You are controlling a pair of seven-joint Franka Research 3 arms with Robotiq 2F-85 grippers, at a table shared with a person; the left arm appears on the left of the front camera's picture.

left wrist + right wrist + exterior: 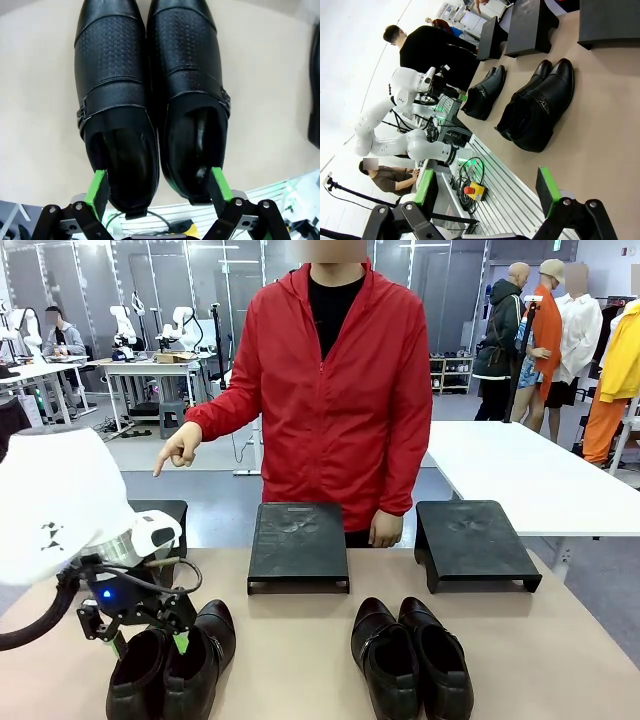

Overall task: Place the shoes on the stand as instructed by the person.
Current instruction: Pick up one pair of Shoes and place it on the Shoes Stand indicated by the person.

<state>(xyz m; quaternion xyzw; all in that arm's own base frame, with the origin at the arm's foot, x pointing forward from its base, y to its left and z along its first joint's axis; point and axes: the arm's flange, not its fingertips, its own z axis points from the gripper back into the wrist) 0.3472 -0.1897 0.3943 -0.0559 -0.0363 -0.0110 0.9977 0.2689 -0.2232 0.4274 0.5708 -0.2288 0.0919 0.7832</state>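
Tan surface (300, 640) carried all. Person (340, 390) in red jacket stood at far side, hand (178, 450) pointing down twd robot's left. Along far edge: left stand (160, 512), part-hidden by arm, mid stand (298, 545), right stand (470, 540). Near edge: left shoe pr (175, 660), right shoe pr (410, 655). Left pincer (157, 175) apart, straddling left shoe pr's heels, contact unclear. Right pincer (484, 172) apart, empty.

A beige tabletop (300, 670) spans the near side. Behind it on the right stands 1 white table (520, 475). Far left, 1 seated person in dark clothes (62, 338) is at another white table (40, 370), with a gray stool (172, 416) nearby. A yellow box with a red button (474, 191) lies on ribbed metal.
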